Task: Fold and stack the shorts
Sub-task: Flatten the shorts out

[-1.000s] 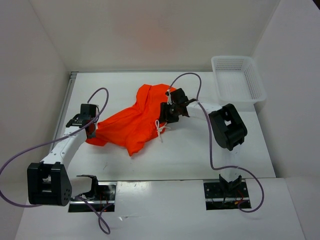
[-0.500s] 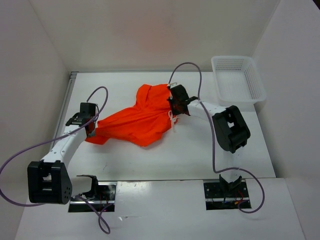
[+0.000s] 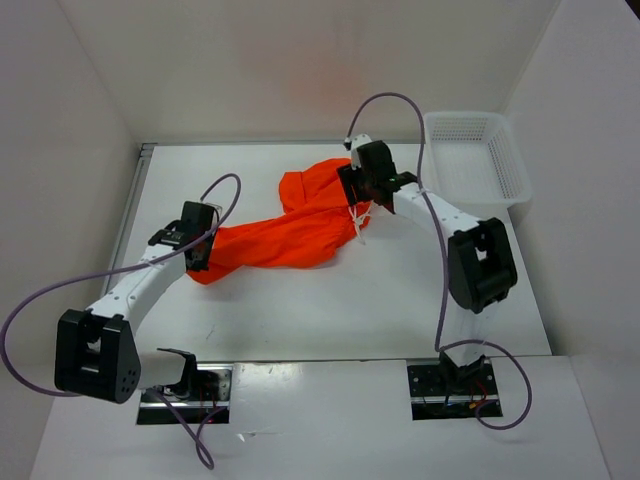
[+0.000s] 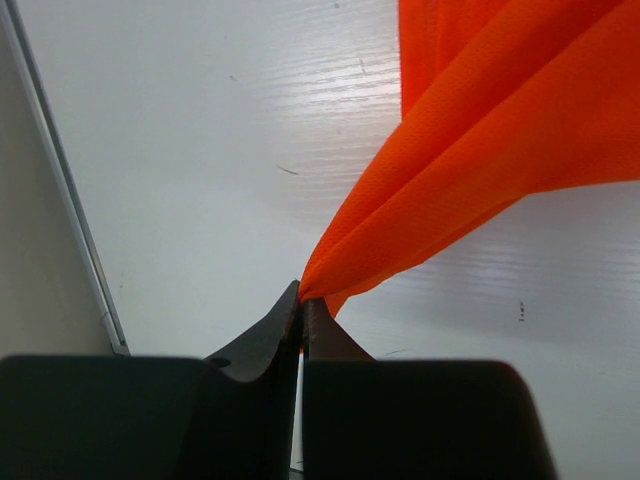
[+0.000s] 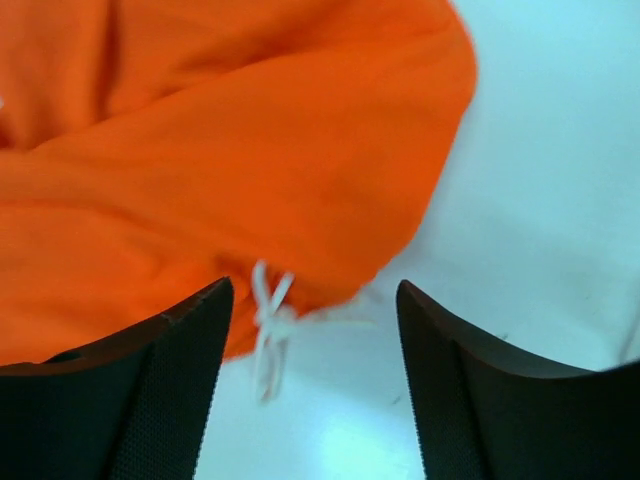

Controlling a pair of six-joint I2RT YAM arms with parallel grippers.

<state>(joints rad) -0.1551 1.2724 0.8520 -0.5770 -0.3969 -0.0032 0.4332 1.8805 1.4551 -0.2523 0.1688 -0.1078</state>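
Shorts (image 3: 290, 235) lie as a twisted band across the middle of the desk (image 3: 330, 310), far from flat. Left hand (image 4: 302, 303) is clamped on a corner at the band's left end. Right hand (image 5: 315, 290) hovers over the other end with its fingers apart, and the drawstring (image 5: 268, 325) lies below them. To flatten well, the right hand should probably close on the waistband hem, not the string, then both draw apart low. Since a second ago the cloth has stretched longer and narrower, and the right hand sits farther back.
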